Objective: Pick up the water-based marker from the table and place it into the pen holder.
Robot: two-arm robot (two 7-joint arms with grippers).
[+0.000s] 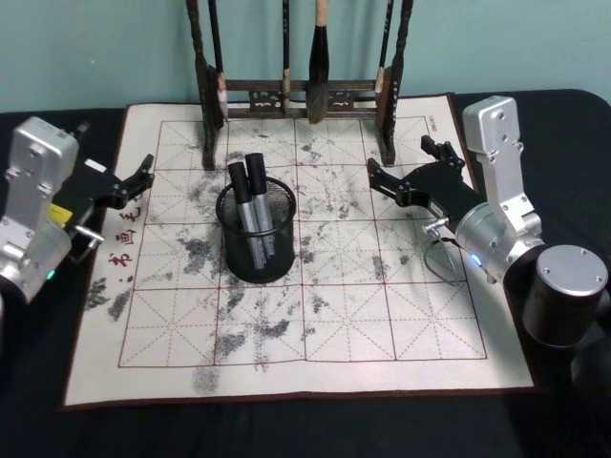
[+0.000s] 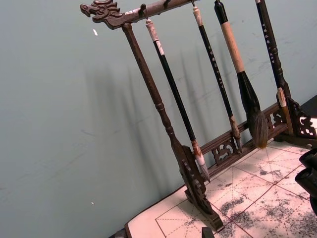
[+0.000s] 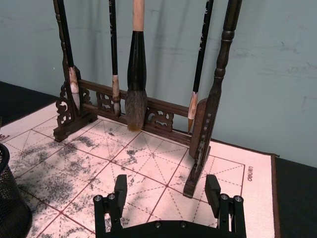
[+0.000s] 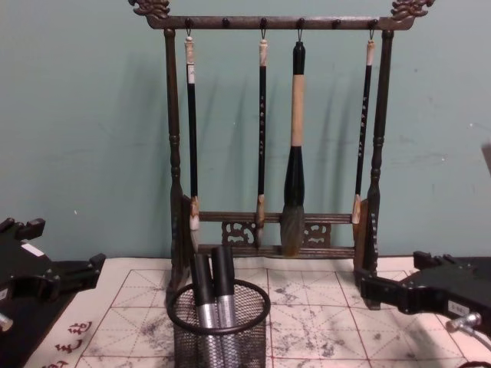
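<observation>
We see the pen holder (image 1: 256, 232) standing upright near the middle of the mat (image 1: 382, 315), w/ two markers (image 1: 250, 205) already inside it, black caps up, leaning slightly toward the brush rack (image 1: 304, 95). From the chest view the same two markers (image 4: 213, 303) stick up above the mesh rim of the holder (image 4: 220, 330), side by side and touching.

Our right gripper (image 1: 406, 162) hovers over the mat's right side, close to the rack's right foot, fingers spread wide & holding nothing; the right wrist view confirms the wide gap betw. its fingertips (image 3: 167, 192), aimed at the rack (image 3: 148, 106). Our left gripper (image 1: 143, 172) sits at the mat's left edge, well apart from the holder, fingers wide apart and empty as far as we can make out.

Four brushes (image 4: 295, 146) hang from the rack (image 4: 272, 23) at the back of the table (image 1: 286, 429). The left wrist view looks at the rack's left post (image 2: 163, 119) and the brushes (image 2: 237, 64).
</observation>
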